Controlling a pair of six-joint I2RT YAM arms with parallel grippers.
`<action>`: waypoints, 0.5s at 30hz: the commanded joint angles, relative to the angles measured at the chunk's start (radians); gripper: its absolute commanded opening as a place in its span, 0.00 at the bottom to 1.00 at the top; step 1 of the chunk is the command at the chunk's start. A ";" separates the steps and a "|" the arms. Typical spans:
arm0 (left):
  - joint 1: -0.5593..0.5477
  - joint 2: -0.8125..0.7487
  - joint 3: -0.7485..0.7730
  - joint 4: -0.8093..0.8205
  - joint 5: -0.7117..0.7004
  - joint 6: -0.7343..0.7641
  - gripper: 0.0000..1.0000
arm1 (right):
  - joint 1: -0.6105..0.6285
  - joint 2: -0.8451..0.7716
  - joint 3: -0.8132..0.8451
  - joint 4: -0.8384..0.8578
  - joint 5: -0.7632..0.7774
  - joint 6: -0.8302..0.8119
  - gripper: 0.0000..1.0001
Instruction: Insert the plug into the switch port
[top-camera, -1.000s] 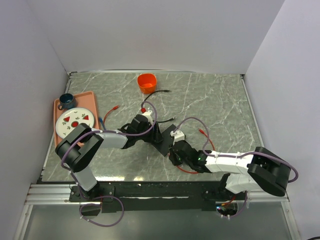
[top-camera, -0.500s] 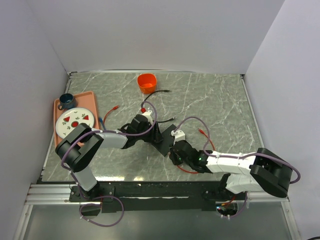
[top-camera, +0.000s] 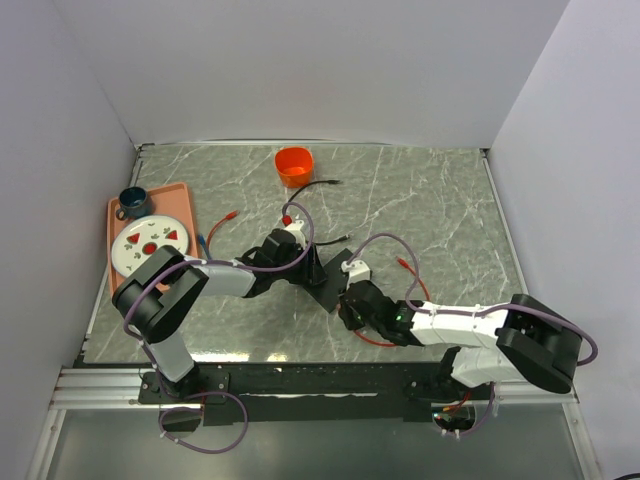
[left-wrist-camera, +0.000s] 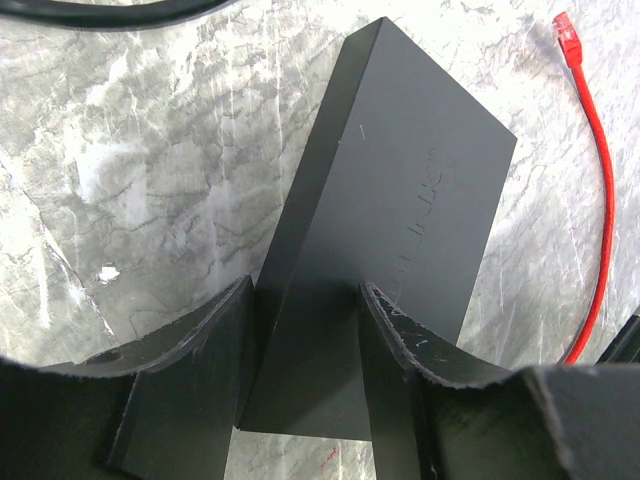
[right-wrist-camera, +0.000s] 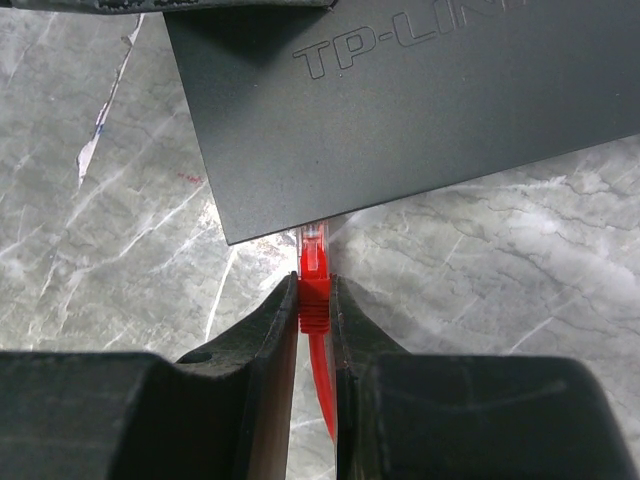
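The switch (right-wrist-camera: 420, 110) is a flat matte-black box, seen at table centre in the top view (top-camera: 325, 275). The left gripper is at its near end, one finger (left-wrist-camera: 200, 340) at its side edge, the other over its lid. The plug (right-wrist-camera: 313, 265) is red with a clear tip and is squeezed between the pads of the right gripper (right-wrist-camera: 315, 290). Its tip touches the switch's near narrow edge. The switch port is hidden under that edge, so seating cannot be told. A red cable (right-wrist-camera: 322, 390) trails back from the plug.

Against the earlier top views, the switch and left arm are unchanged. The right wrist is in about the same place.

Embossed "TP-LIN", cut off by the frame, is read on the lid in the right wrist view. "LINK" is faintly read in the left wrist view.
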 joint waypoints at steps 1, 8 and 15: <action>-0.013 0.044 -0.033 -0.113 0.033 -0.008 0.51 | 0.004 0.025 0.041 0.068 0.018 0.006 0.00; -0.030 0.046 -0.033 -0.112 0.024 -0.005 0.50 | 0.004 0.043 0.064 0.075 0.017 0.005 0.00; -0.068 0.041 -0.010 -0.150 -0.016 0.038 0.49 | 0.004 0.043 0.130 0.016 -0.003 -0.020 0.00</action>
